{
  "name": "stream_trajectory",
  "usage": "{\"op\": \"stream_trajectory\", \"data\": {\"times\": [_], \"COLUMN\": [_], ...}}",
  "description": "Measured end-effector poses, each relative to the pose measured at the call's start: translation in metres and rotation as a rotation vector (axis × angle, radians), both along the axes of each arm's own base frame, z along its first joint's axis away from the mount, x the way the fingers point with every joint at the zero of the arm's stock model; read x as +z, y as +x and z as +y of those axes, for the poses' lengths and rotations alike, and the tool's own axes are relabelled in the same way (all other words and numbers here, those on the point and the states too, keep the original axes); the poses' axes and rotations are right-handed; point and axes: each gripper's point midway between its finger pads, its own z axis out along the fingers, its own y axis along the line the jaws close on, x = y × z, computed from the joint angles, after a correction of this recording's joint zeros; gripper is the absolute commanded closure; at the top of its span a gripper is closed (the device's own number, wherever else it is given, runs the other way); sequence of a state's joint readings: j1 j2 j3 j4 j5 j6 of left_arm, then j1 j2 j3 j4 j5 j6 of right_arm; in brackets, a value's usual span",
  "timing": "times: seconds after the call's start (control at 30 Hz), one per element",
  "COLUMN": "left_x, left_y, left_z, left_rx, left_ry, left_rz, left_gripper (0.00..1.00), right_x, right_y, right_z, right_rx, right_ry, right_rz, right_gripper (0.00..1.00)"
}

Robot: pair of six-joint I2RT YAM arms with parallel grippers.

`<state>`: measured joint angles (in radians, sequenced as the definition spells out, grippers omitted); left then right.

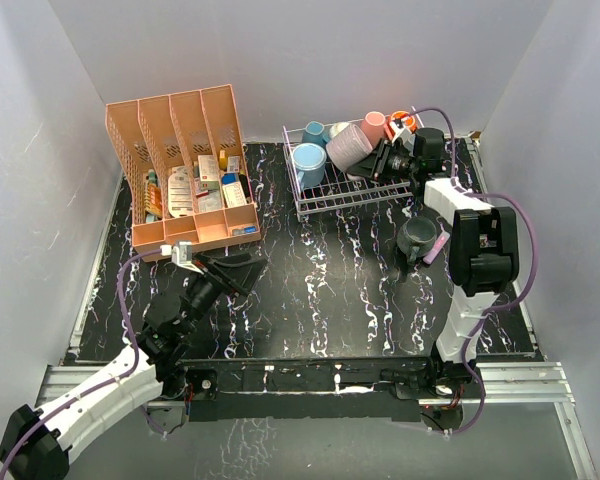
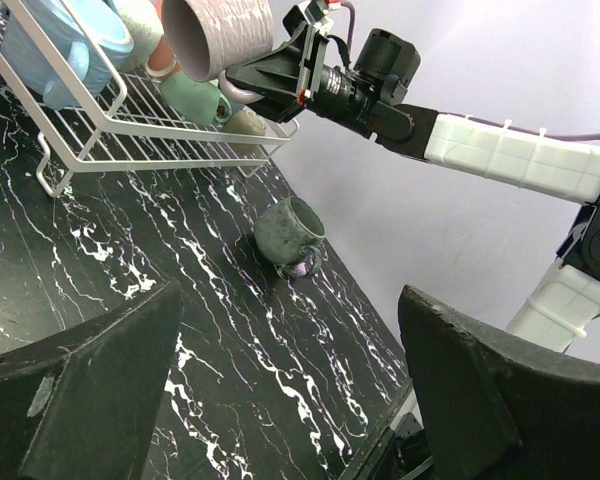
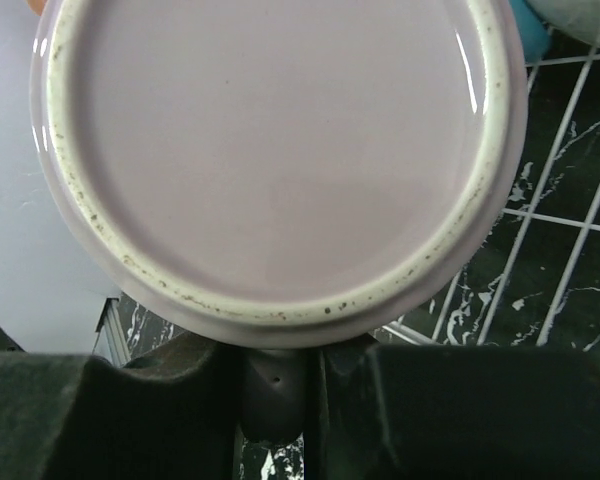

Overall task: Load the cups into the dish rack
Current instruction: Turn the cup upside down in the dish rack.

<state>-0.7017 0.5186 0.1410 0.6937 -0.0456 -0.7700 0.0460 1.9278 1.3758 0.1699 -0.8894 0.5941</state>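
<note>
Our right fingers grasping the lilac mug by its handle over the dish rack, near the middle, and left fingers released, we should lower it squarely into a gap.

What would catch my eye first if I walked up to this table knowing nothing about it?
The right gripper holds a lilac mug by its handle, tilted over the white wire dish rack at the back, where other mugs already sit. A dark grey mug waits alone on the black marbled table, and a salmon-pink organizer stands at the back left.
</note>
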Motion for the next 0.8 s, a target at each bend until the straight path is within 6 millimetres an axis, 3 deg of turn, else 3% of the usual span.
{"op": "stream_trajectory", "data": {"times": [0.13, 0.47, 0.8], "left_x": [-0.004, -0.007, -0.007], "left_y": [0.001, 0.001, 0.001], "left_z": [0.0, 0.0, 0.0], "left_rx": [0.001, 0.002, 0.004], "left_ry": [0.011, 0.019, 0.019], "left_rz": [0.012, 0.018, 0.018], "left_gripper": [0.13, 0.13, 0.13], "right_x": [-0.008, -0.007, -0.03], "right_y": [0.004, 0.021, 0.025], "right_z": [-0.005, -0.015, -0.024], "right_rx": [-0.013, -0.018, 0.0], "right_ry": [-0.031, -0.112, -0.226], "right_rz": [0.01, -0.068, -0.091], "right_gripper": [0.92, 0.92, 0.92]}}
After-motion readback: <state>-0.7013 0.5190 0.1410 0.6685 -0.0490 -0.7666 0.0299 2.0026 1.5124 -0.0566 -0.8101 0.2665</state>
